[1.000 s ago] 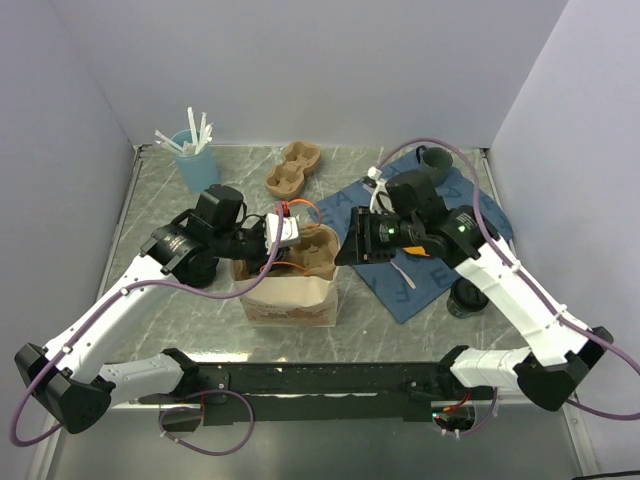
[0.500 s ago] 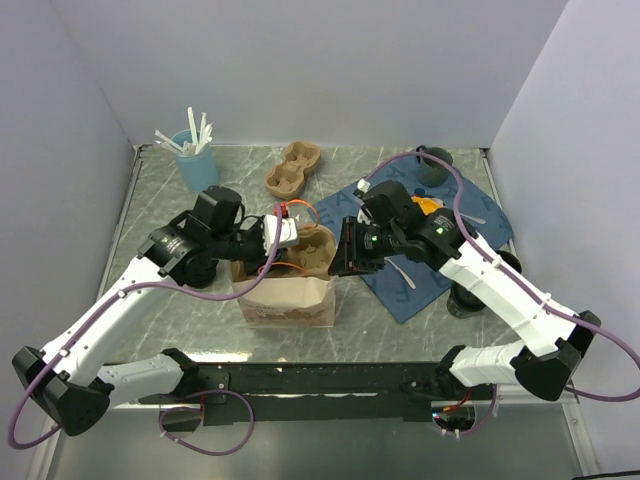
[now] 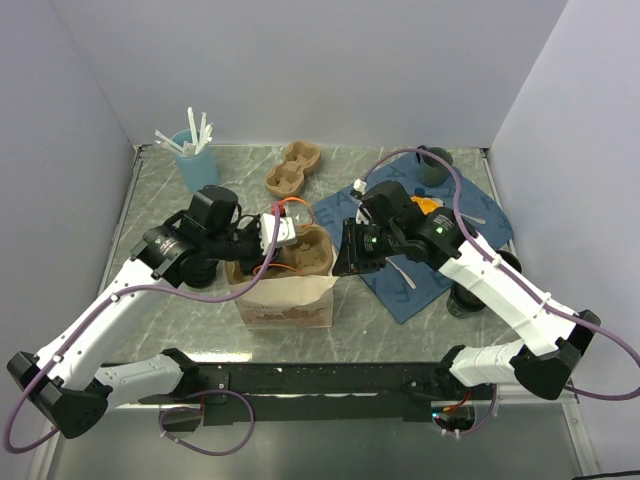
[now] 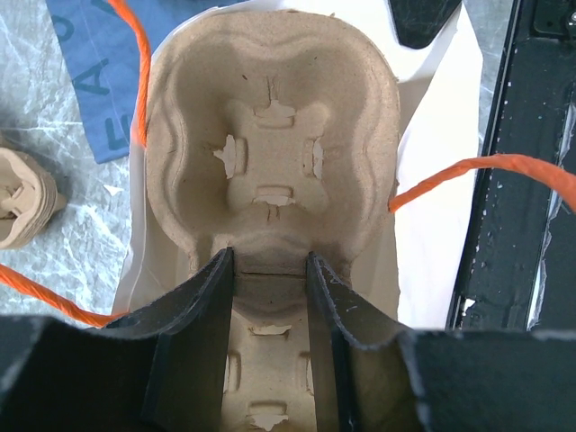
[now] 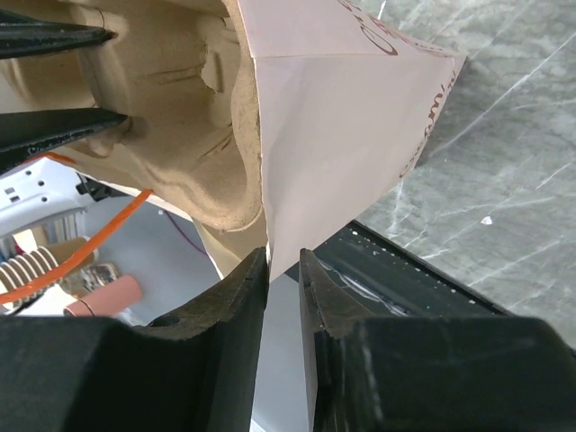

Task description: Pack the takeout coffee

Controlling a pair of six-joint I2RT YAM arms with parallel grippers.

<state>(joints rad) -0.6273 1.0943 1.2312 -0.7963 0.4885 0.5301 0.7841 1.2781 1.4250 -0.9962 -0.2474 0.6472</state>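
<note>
The takeout coffee [image 3: 462,300], a small black cup, stands on the table at the right, partly behind my right arm. A brown paper bag [image 3: 285,305] stands upright at the centre front, with a pulp cup carrier [image 3: 310,255] in its mouth. My left gripper [image 3: 262,252] is shut on the carrier's middle ridge [image 4: 266,270], between the two wells. My right gripper [image 5: 283,261] is at the bag's right rim [image 5: 342,135]. Its jaws stand narrow round the paper's edge, and a thin gap shows between them.
A second pulp carrier [image 3: 293,168] lies at the back centre. A light-blue cup of white sticks [image 3: 195,155] is at the back left. A teal mug [image 3: 433,165] stands on a blue cloth [image 3: 420,270] at the right. Orange bag handles [image 4: 468,171] loop beside the carrier.
My right gripper has moved down to the bag's right rim and its jaws have narrowed. The left gripper keeps its hold on the carrier.
</note>
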